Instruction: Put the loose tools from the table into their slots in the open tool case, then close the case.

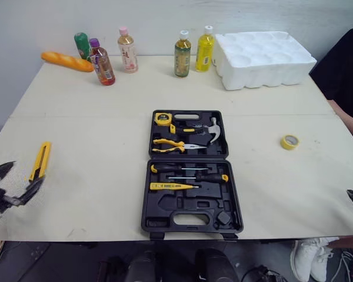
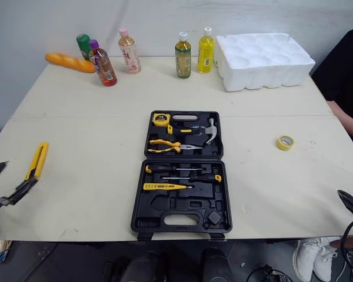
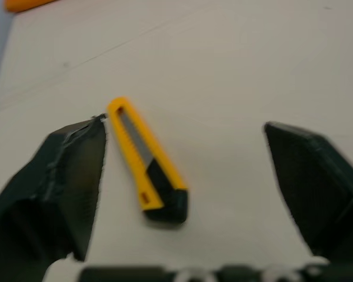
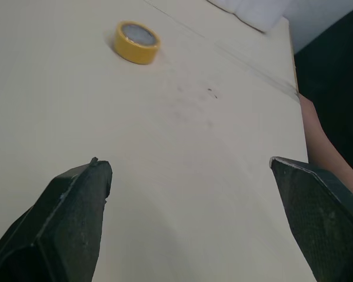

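- Yellow marked both loose tools in the left eye view. The utility knife (image 1: 40, 160) lay on the table (image 1: 94, 117) well to the left of the open tool case (image 1: 165, 207). The tape roll (image 1: 289, 141) lay flat well to its right.
- Just beside the knife's near end hung the left end effector (image 1: 17, 181), jaws spread and empty, seemingly lined up to take the knife first.
- Both halves of the case lay flat at the table's middle. A tape measure (image 1: 162, 118), hammer (image 1: 212, 130) and pliers (image 1: 170, 145) sat in the far half, and screwdrivers (image 1: 188, 170) in the near half, where bare recesses probably awaited the loose pieces.
- From the right eye view, bottles (image 2: 182, 54), a bread loaf (image 2: 69, 61) and a foam tray (image 2: 265, 59) lined the far edge, well apart from the work. Nothing stood between knife and case.
- A person in black (image 2: 344, 64) sat at the right side, near the tape's end of the table, which was the one thing worth minding.
- Through the left wrist view, the knife lay between the parted fingers (image 3: 65, 176), nearer one of them and slanted across their line, so a wrist turn looked likely before any closing.
- Along the right wrist view, the right end effector (image 4: 188, 164) was wide open, gripping nothing. The tape lay well ahead, and the person's forearm (image 4: 320, 147) was beside the table edge.
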Controlling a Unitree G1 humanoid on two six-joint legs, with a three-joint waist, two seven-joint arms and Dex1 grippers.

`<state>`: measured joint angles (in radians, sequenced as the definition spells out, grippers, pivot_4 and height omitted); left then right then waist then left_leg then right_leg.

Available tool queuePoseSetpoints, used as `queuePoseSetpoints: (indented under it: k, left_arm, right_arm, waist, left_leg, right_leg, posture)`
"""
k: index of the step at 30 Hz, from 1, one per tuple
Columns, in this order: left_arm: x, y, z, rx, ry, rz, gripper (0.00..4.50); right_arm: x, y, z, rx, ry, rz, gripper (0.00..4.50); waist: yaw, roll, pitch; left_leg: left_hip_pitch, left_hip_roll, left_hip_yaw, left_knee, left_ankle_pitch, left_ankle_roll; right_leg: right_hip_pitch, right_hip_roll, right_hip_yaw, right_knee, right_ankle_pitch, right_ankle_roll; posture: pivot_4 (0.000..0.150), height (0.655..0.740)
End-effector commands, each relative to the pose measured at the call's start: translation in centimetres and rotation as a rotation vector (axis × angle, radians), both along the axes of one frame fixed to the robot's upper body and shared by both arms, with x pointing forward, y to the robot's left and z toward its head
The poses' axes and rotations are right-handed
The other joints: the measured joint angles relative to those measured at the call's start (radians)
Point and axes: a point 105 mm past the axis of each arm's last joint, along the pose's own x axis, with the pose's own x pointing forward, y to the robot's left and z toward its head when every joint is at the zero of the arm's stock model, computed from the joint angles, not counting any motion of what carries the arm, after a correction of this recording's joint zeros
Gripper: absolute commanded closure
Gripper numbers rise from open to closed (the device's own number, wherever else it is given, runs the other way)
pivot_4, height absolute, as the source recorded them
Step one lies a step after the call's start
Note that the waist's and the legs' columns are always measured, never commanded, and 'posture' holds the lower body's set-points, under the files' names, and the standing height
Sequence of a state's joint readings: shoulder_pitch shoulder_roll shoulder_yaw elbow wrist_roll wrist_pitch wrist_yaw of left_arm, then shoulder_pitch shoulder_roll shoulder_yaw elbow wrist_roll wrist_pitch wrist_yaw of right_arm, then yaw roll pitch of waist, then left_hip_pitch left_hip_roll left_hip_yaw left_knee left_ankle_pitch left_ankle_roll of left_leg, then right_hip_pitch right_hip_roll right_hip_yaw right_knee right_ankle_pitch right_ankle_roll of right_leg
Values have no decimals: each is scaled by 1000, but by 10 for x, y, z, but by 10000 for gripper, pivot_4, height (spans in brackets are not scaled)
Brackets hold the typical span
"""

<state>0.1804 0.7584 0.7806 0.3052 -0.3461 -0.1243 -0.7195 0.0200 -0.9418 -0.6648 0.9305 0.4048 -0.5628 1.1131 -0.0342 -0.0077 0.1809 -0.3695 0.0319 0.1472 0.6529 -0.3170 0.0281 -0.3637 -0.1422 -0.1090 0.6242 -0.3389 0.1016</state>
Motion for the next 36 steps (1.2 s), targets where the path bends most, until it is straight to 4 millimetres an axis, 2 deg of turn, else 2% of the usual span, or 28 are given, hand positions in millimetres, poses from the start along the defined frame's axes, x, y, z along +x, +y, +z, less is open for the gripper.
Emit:
queuePoseSetpoints:
  k: [1,5,9,17,20,23,24,27,32,34,36]
  left_arm:
    - [-34,46,1,-13,-40,269,370]
    - [-48,60,-6,-37,-12,357,370]
    - [-52,67,-8,-40,5,391,370]
    - [-45,60,-6,-57,1,346,370]
    - [-31,47,-5,-77,26,274,370]
    - [-13,25,5,-130,56,183,370]
    - [-11,22,1,-206,115,194,370]
    - [-6,6,-4,-270,248,180,370]
    - [7,-6,10,-294,291,168,370]
    - [12,-11,12,-329,360,190,370]
    - [16,-14,14,-359,419,213,370]
  right_arm:
    - [-14,-20,12,-21,-31,-102,0]
    - [-23,-27,4,-18,-12,-150,0]
    - [-25,-30,3,-20,-6,-165,0]
    - [-18,-20,1,8,-10,-97,0]
    - [5,10,4,72,-63,83,0]
    - [27,47,12,82,-106,274,0]
    - [33,59,18,86,-125,331,0]
    - [46,85,32,93,-155,452,0]
    - [57,132,41,129,-152,625,0]
    - [63,166,47,152,-165,731,0]
    - [63,190,52,164,-166,820,0]
  waist:
    - [0,0,0]
    - [1,0,0]
    - [5,0,0]
    - [1,0,0]
    - [-3,-1,0]
    - [-4,-1,0]
    - [-2,-1,0]
    - [2,0,0]
    - [5,0,0]
    - [6,0,0]
    - [6,0,0]
  left_leg:
    - [0,0,0,-2,0,0]
    - [0,-1,1,-4,1,-1]
    - [0,-2,1,-3,1,0]
    - [-1,-2,2,-5,2,-1]
    - [-1,-2,2,-5,2,-1]
    - [-1,-1,2,-5,2,-2]
    - [-1,-2,2,-5,2,-2]
    - [-3,-2,2,-5,3,-2]
    - [-3,-2,2,-6,5,2]
    - [-3,-2,2,-5,4,-2]
    - [-3,-2,2,-5,5,-2]
  right_leg:
    - [-1,0,0,0,0,0]
    - [-3,-1,0,0,0,-1]
    - [-3,-2,0,1,0,-1]
    - [-5,-3,0,1,-1,-1]
    - [-5,-2,1,1,-1,-1]
    - [-4,-2,1,2,0,-1]
    - [-5,-2,1,3,0,-1]
    - [-7,-2,1,3,-1,-1]
    - [-7,-2,0,2,-1,-1]
    - [-7,-2,0,3,-1,-1]
    - [-8,-2,0,4,-1,-1]
  posture:
    - [1500,7400]
    - [1500,7400]
    - [1500,7400]
    - [1500,7400]
    - [1500,7400]
    - [1500,7400]
    - [1500,7400]
    - [1500,7400]
    - [1500,7400]
    - [1500,7400]
    - [1500,7400]
